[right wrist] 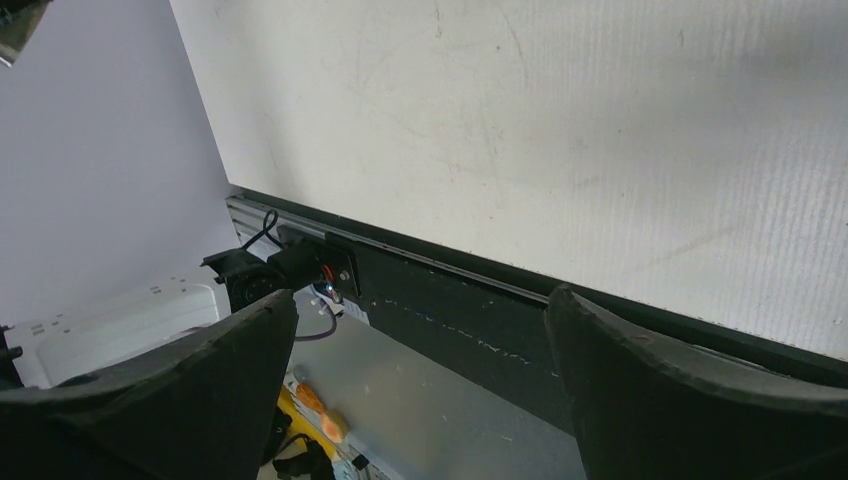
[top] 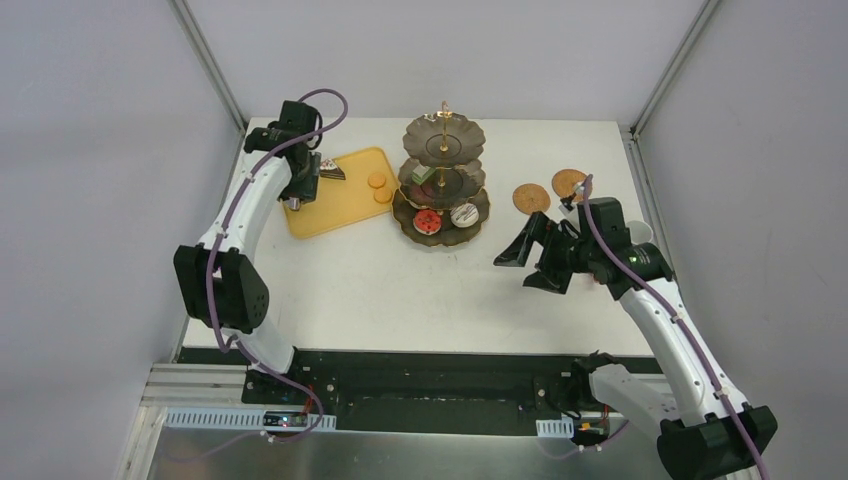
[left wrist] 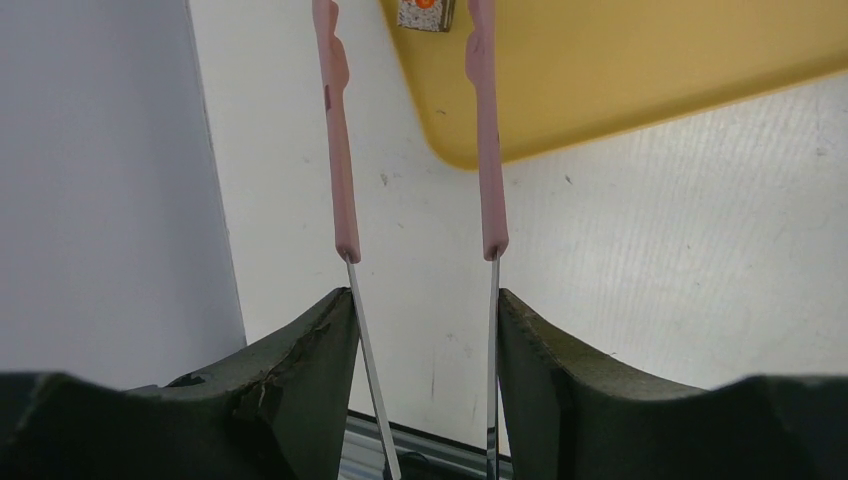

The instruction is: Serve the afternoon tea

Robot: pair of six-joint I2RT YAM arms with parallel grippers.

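Two coasters (top: 531, 197), two cookies (top: 377, 181) on the tray (top: 320, 215) — left hand (left wrist: 425, 300) grips pink tongs (left wrist: 343, 180), right hand (right wrist: 420, 298) spread empty.

One three-tier stand (top: 444, 135) was up, and three cakes (top: 428, 221) sat on it. One yellow tray (top: 340, 208) carried two orange cookies (top: 376, 180) and two more cakes. Two woven coasters (top: 531, 197) were out, and one pair of pink tongs (left wrist: 490, 150) showed.

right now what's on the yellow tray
Two orange cookies, a dark cake slice and a small square cake, seen between the tongs held by the left gripper. That arm hangs over the tray's left edge, hiding whatever lies beneath.
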